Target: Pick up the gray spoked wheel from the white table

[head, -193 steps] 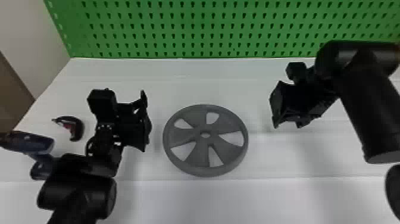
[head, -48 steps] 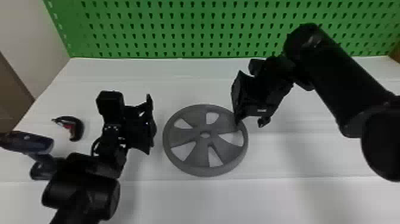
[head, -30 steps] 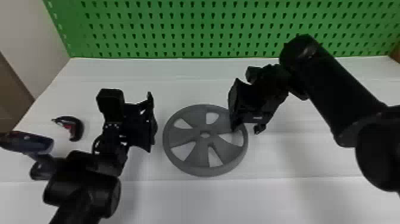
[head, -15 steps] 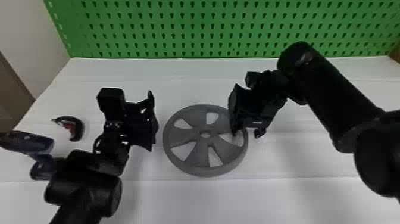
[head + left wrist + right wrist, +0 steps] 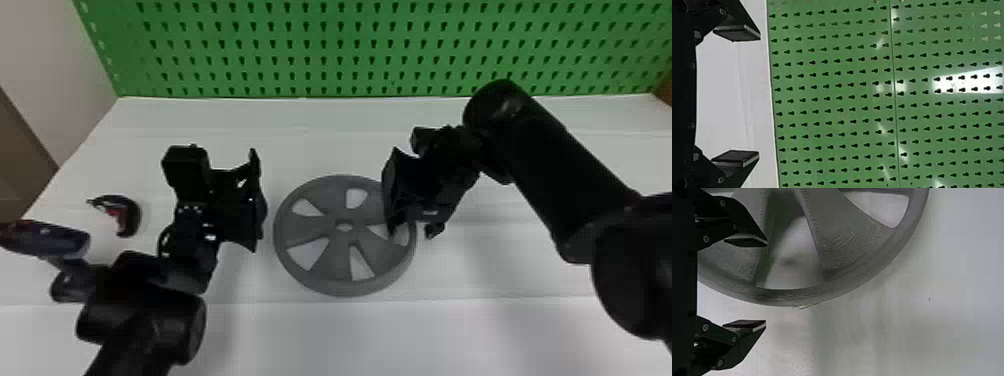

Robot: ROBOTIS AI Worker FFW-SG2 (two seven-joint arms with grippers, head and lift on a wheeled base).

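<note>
The gray spoked wheel (image 5: 325, 240) lies flat on the white table (image 5: 310, 335) in the head view, with a right part of its rim hidden by my right gripper (image 5: 412, 230). In the right wrist view the wheel's rim (image 5: 836, 288) passes between and beyond the fingers of my right gripper (image 5: 766, 283), which stands open with nothing held. Left of the wheel in the head view is my left gripper (image 5: 257, 200), apart from it. My left gripper (image 5: 759, 96) is open and holds nothing in the left wrist view, where its fingers point toward a green pegboard.
The green pegboard (image 5: 340, 42) stands along the table's back edge. At the left lie a small dark tool with red on it (image 5: 131, 215) and a blue drill-like tool (image 5: 55, 240), partly behind my left arm.
My right gripper has come in from the right to the wheel's right side, then shifted slightly toward the table's front. The left gripper has moved a little to the right. The wheel has not moved.
</note>
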